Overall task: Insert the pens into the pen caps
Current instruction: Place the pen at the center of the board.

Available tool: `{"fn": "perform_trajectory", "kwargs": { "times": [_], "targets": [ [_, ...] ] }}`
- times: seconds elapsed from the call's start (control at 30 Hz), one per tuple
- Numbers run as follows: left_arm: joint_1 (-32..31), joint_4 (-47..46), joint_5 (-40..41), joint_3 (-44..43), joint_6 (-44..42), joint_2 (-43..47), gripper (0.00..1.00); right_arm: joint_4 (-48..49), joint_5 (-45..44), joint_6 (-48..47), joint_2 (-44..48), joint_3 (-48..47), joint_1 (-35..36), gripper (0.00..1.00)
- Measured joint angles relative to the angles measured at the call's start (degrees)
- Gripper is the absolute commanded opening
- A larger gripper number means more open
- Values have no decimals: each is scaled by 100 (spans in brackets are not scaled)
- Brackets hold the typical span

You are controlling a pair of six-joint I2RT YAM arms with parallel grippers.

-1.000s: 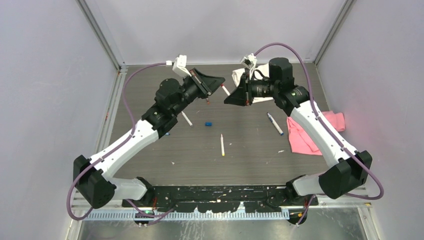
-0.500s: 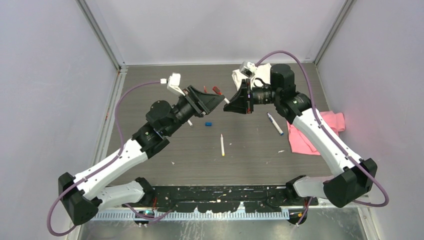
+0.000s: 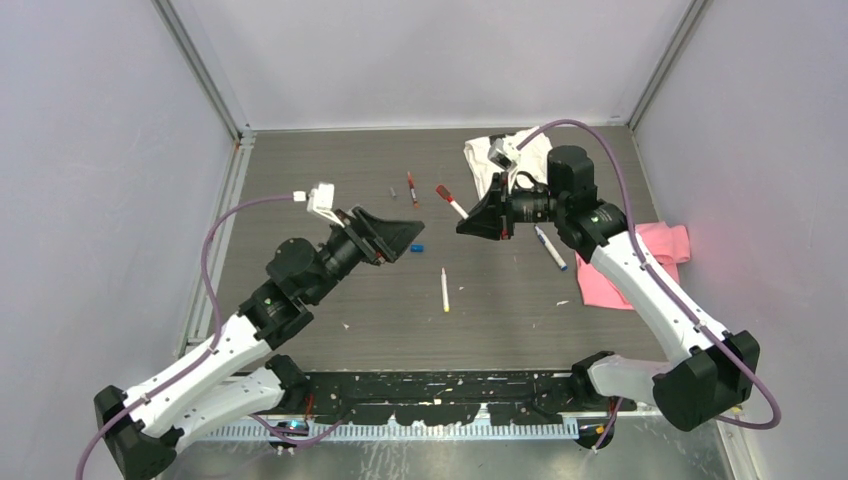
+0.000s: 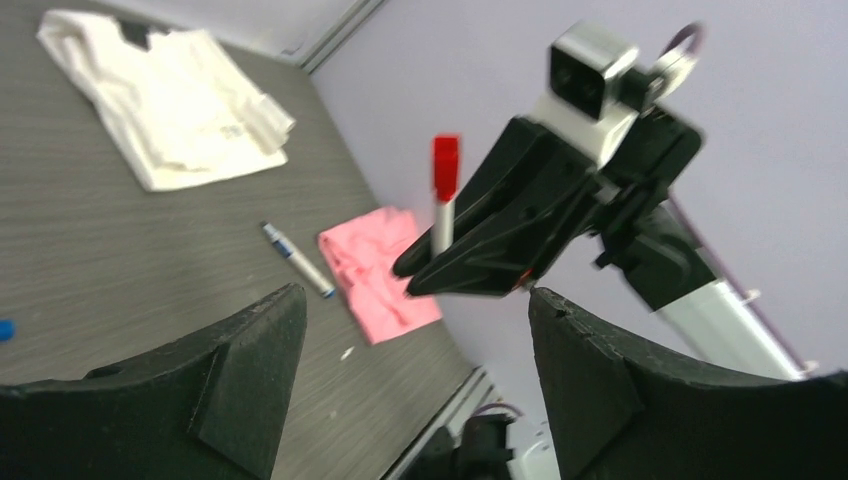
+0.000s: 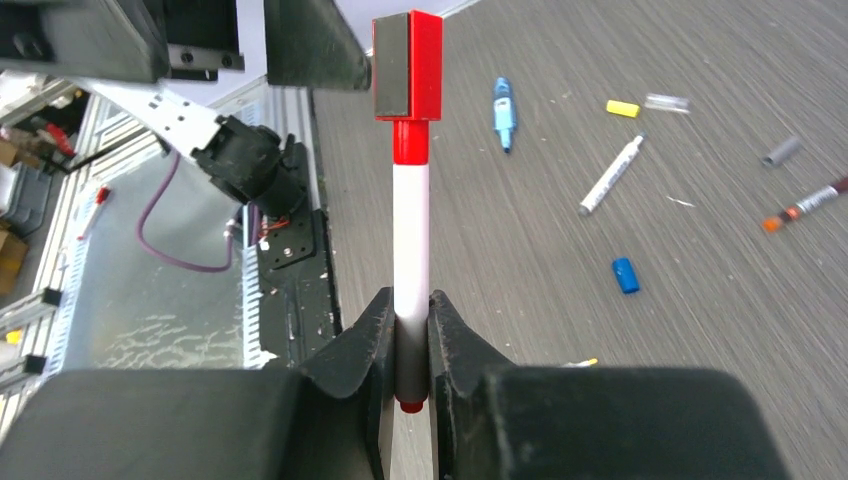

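Observation:
My right gripper (image 5: 410, 320) is shut on the lower barrel of a white pen (image 5: 411, 250). The pen stands up out of the jaws with a red cap (image 5: 408, 65) on its tip. From above, that red cap (image 3: 442, 192) points far-left from the right gripper (image 3: 466, 224). My left gripper (image 3: 410, 238) hangs open and holds nothing, a short way left of the pen and apart from it. Its wrist view shows the capped pen (image 4: 443, 190) beyond its spread fingers (image 4: 250, 370). On the table lie a blue cap (image 3: 417, 247), a grey cap (image 3: 392, 190), a dark red pen (image 3: 411, 187), a yellow-tipped pen (image 3: 444, 289) and a blue-tipped pen (image 3: 550, 247).
A white cloth (image 3: 500, 150) lies at the back, under the right arm. A pink cloth (image 3: 620, 265) lies at the right, beside the blue-tipped pen. A yellow cap (image 5: 622, 108) and a light blue piece (image 5: 503, 112) lie on the table's left part. Walls close in three sides.
My left gripper has opened and drawn back toward the near left, leaving the red cap on the pen. My right gripper, still gripping the pen, has moved slightly nearer.

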State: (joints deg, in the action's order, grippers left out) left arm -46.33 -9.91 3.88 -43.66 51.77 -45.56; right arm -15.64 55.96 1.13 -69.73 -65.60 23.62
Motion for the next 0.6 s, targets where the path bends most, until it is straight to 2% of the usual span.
{"fn": "perform_trajectory", "kwargs": {
  "times": [0.17,0.37,0.5,0.6],
  "targets": [
    [59,-48,-26,734,-275,15,84,57,-271,-63,140,409,-356,9],
    [195,-31,96,846,-450,-153,84,83,-1189,-168,39,927,-592,2],
    [409,297,269,785,-492,-269,84,164,-2006,-166,-688,960,-647,2],
    [562,627,385,745,-538,-332,83,127,-2625,-144,-1609,743,-649,1]
  ]
}}
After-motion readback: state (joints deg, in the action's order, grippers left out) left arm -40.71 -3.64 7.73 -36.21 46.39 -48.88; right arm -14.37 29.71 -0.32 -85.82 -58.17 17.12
